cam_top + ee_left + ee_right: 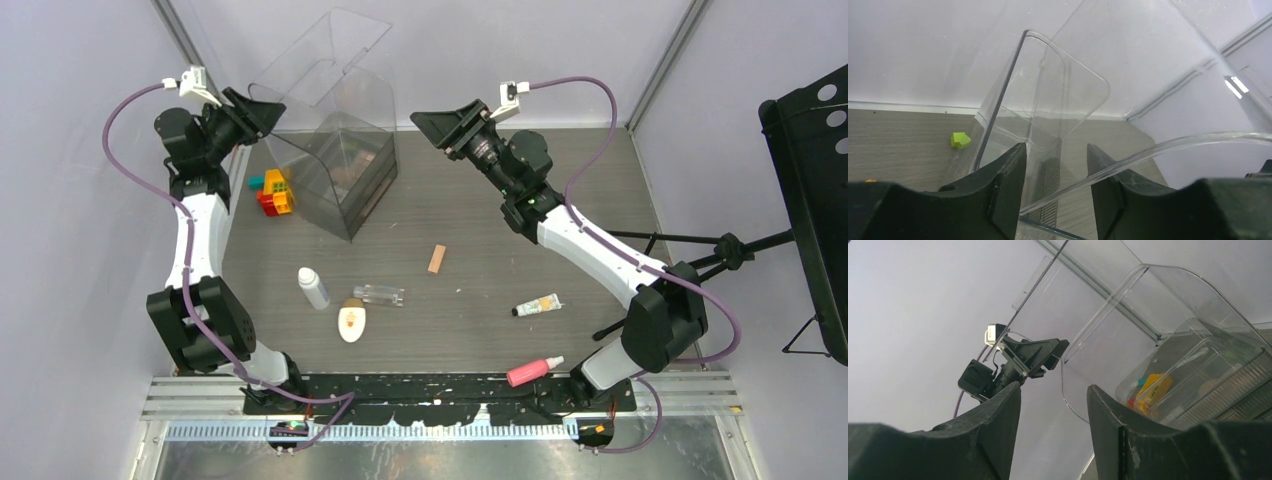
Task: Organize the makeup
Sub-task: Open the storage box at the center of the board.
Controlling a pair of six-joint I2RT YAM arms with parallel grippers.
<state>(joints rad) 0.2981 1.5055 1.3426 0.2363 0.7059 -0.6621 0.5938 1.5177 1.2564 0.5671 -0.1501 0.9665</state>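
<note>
Both parted and empty, left pincer point(1056, 152), right pincer point(1054, 392), grey wood-grain table point(480, 210), pale walls point(80, 220)

Arms point(187, 235): white links, black joints
Cables point(107, 125): purple
Left gripper point(1056, 152): black, wedge fingers
Right gripper point(1053, 392): same

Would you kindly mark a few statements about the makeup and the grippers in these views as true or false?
1. The toy bricks sit beside the clear case. True.
2. The cream tube lies inside the clear case. False: it lies out on the table.
3. The right gripper holds the peach sponge. False: its jaws stand open and empty; the peach sponge lies on the table.
4. In the top view, the white bottle lies left of the clear bottle. True.
5. The pink bottle stands upright. False: it lies on its side at the near edge.
</note>
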